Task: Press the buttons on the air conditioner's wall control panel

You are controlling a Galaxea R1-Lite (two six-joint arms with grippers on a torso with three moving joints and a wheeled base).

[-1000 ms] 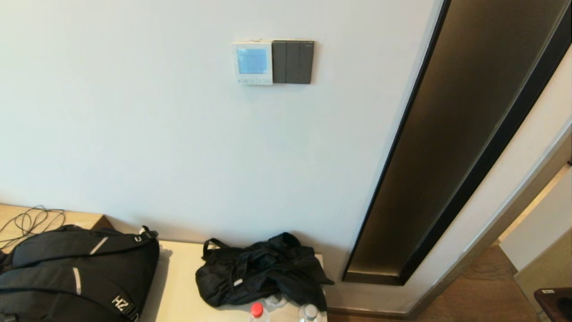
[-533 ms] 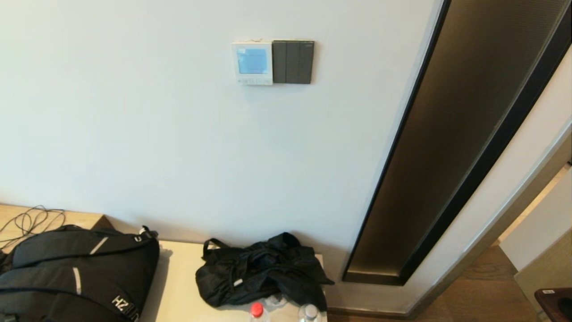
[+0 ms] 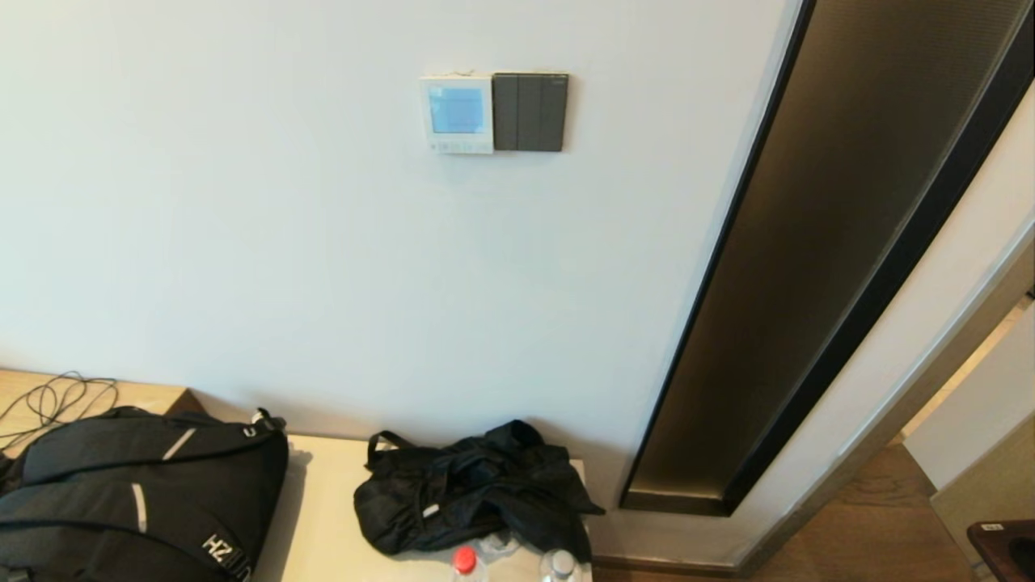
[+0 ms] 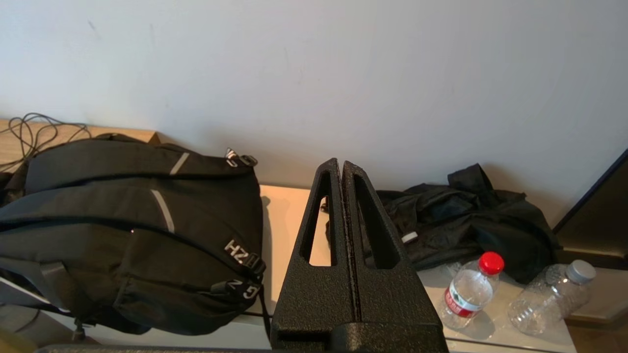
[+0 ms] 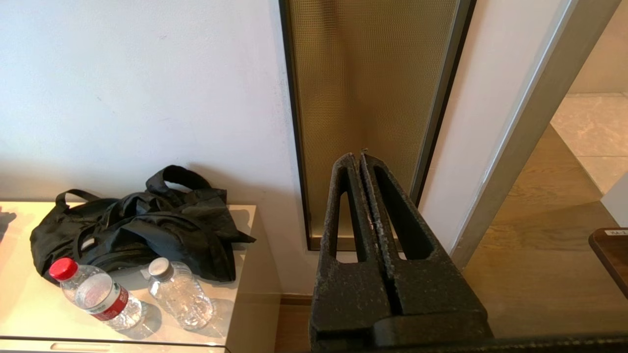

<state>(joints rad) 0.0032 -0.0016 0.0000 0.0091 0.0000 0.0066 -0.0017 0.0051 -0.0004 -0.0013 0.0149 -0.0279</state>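
Left hand [image 4: 342,164] appears only in the left wrist view: its two black textured fingers are pressed flat together and grip nothing, and it hangs above the desk, short of the white wall. Neither arm shows in the head view.

Items, left to right:

1. Thin black cable [image 3: 50,402], looped on the wooden ledge at the far left.
2. Large black fabric backpack with grey stripes [image 3: 137,493], lying on the pale cream desk [image 3: 319,517].
3. Small crumpled black fabric bag [image 3: 473,489], on the desk against the wall, near the backpack but apart from it.
4. Clear plastic bottle with a red cap [image 3: 465,560] and clear plastic bottle with a grey cap [image 3: 560,563], at the desk's front edge just before the small bag.
5. White square air conditioner control panel with a pale blue screen [image 3: 457,114], mounted high on the wall well above the desk. A row of small buttons runs under its screen. Nothing touches it.
6. Dark grey three-part wall switch plate [image 3: 530,112], touching the panel's right edge.
7. Tall bronze mesh panel in a black frame [image 3: 817,242], set into the wall.

Right hand [image 5: 361,159] appears only in the right wrist view: its fingers are likewise closed against each other and hold nothing, and it points at the foot of the mesh panel, above the wooden floor [image 5: 539,274].
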